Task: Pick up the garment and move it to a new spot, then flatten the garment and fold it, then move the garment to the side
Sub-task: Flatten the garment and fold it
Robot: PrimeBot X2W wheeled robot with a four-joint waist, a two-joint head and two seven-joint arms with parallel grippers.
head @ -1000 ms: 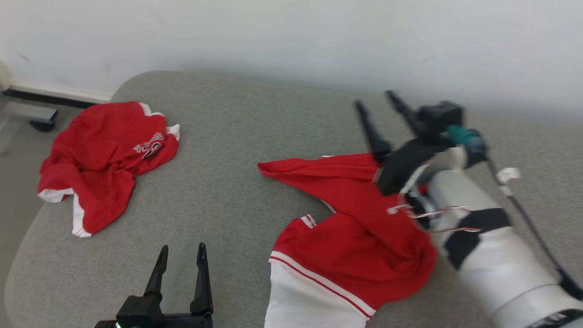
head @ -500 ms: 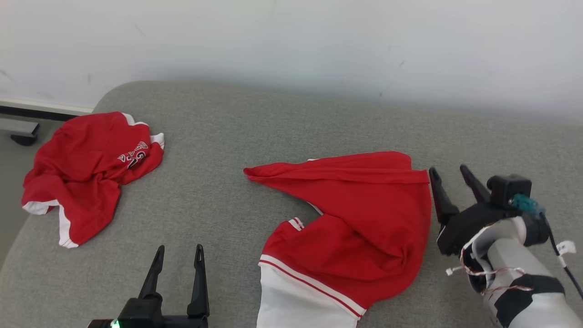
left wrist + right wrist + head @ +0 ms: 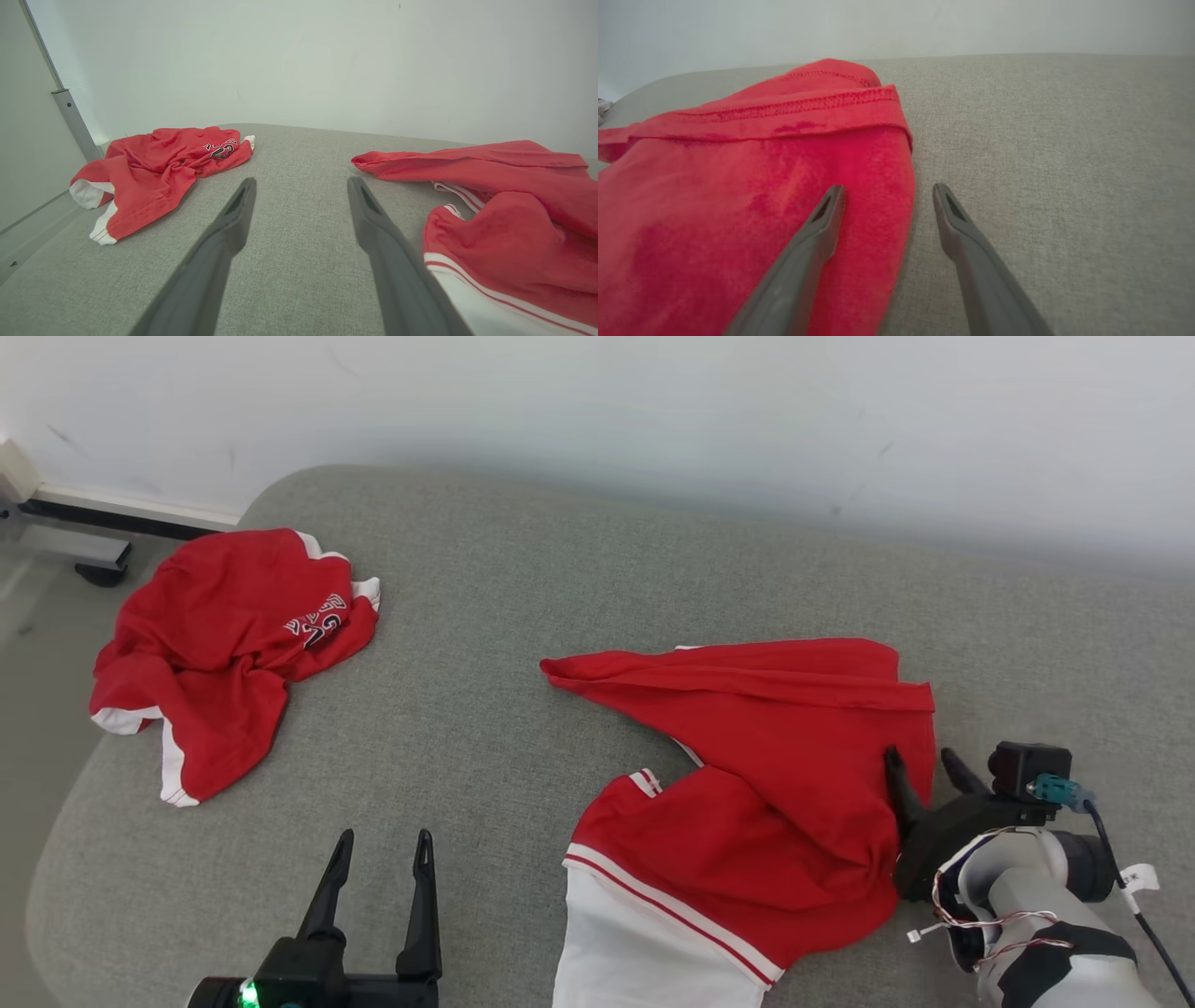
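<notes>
Our right fingers [image 3: 904,793] [image 3: 822,224] stand spread apart with nothing between them, straddling the right-hand edge of the garment [image 3: 766,784] [image 3: 761,210]. One finger lies over the red cloth and the other over the bare grey worktop [image 3: 523,588] just beside it. We cannot tell whether the finger over the cloth presses on it. The garment lies crumpled and partly doubled over, running ahead of these fingers and off to their left, its white striped hem on the near side.

Our left fingers [image 3: 422,905] [image 3: 233,224] are also wide open and empty, over bare worktop. The garment [image 3: 514,224] is close on their right. A second red garment [image 3: 224,644] [image 3: 159,163] lies bunched ahead and to their left, well apart, near the worktop's far left corner. A pale wall [image 3: 653,411] rises beyond both pairs of fingers.
</notes>
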